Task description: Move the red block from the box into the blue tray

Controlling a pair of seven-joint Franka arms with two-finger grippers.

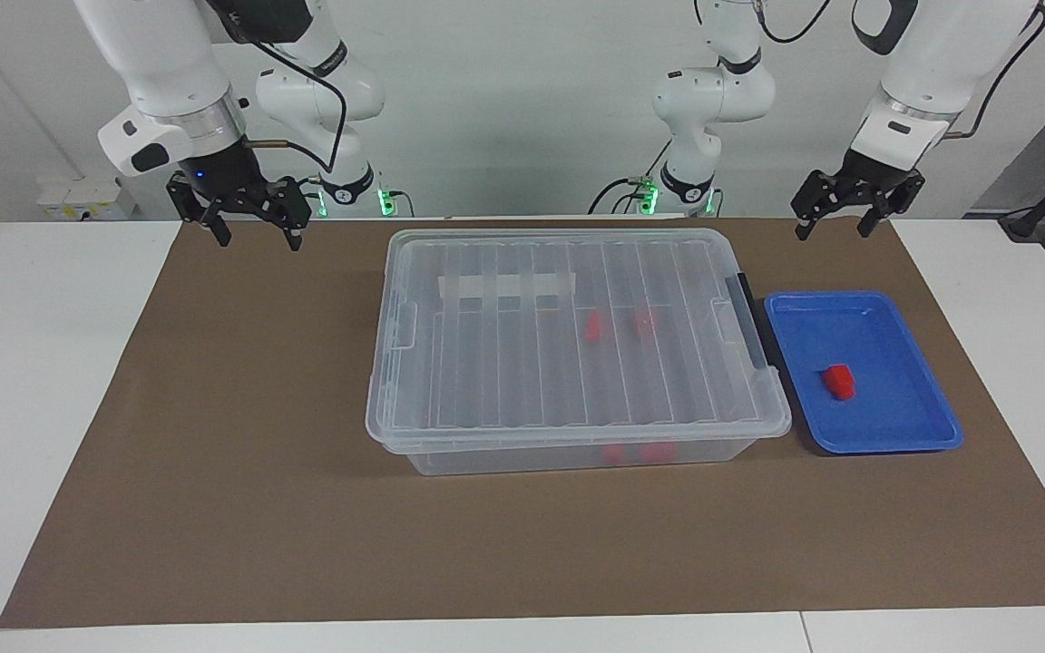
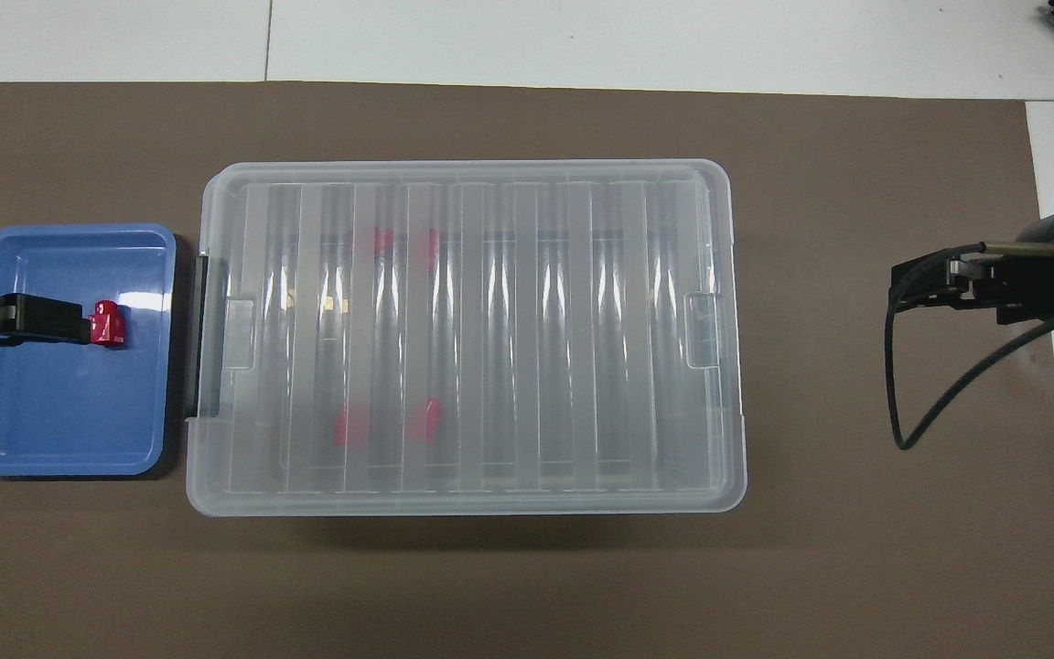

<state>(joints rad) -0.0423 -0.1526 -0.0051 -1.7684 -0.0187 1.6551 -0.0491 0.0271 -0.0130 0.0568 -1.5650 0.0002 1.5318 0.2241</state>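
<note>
We are seeing the red block [image 1: 840, 381], small and bright, lying loose on the floor of the blue tray [image 1: 894, 426], roughly at its middle. The shallow, rimmed tray is sitting flat on the mat at the left arm's end of the table, just beside the box [image 1: 577, 345]. The box, a large clear bin, is resting mid-table with its ribbed lid closed, its black clip handle facing the tray.
</note>
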